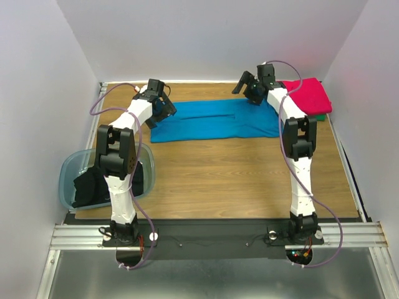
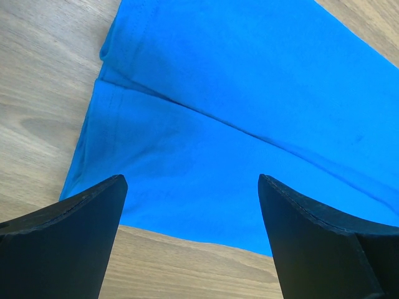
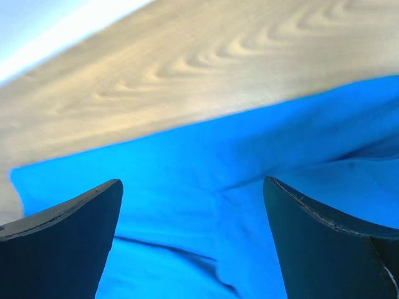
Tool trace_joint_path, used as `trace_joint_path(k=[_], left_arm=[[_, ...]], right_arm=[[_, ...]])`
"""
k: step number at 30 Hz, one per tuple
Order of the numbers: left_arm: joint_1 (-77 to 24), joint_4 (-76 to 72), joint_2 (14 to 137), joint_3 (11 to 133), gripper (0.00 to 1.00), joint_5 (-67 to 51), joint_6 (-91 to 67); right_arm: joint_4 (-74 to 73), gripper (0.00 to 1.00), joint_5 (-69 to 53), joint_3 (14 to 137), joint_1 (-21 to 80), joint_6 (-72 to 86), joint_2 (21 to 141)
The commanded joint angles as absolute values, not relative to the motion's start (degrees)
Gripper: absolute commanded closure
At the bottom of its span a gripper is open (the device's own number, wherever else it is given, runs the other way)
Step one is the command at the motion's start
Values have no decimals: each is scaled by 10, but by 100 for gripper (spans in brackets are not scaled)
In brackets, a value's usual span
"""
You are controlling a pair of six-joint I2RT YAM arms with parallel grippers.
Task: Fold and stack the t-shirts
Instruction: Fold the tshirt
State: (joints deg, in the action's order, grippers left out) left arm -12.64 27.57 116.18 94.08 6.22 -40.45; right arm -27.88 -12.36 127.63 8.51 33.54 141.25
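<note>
My jaws are gaping on both arms, gripping nothing. My left gripper and right gripper are hovering over the ends of the blue t-shirt, which is lying as a long, half-folded band along the counter's far edge. The red-pink t-shirt is sitting folded on the green t-shirt in the far right corner. The black t-shirt is waiting in the bin at the near left corner, not yet folded, I judge.

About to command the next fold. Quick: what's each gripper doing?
Left gripper: open, holding nothing, over the blue t-shirt.
Right gripper: open, holding nothing, over the same shirt.
</note>
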Motion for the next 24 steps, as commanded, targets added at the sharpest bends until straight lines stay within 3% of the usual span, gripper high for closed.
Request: trace_joint_path(k=[1,14,20,24], left_arm=[[-127,268,1125,947,2,59,-392],[-148,251,1226,1050,2,14,-387],[-155,214,1231,971,2,-25,-399],[-170,186,1213,896,2,-34,-414]], right_arm=[[-261,0,-86,1317,87,370,1392],[-261,0,-18,990,95,313,1201],[-260,0,-6,971,103,316,1243],[-261,0,-36,1056,112,279,1320]])
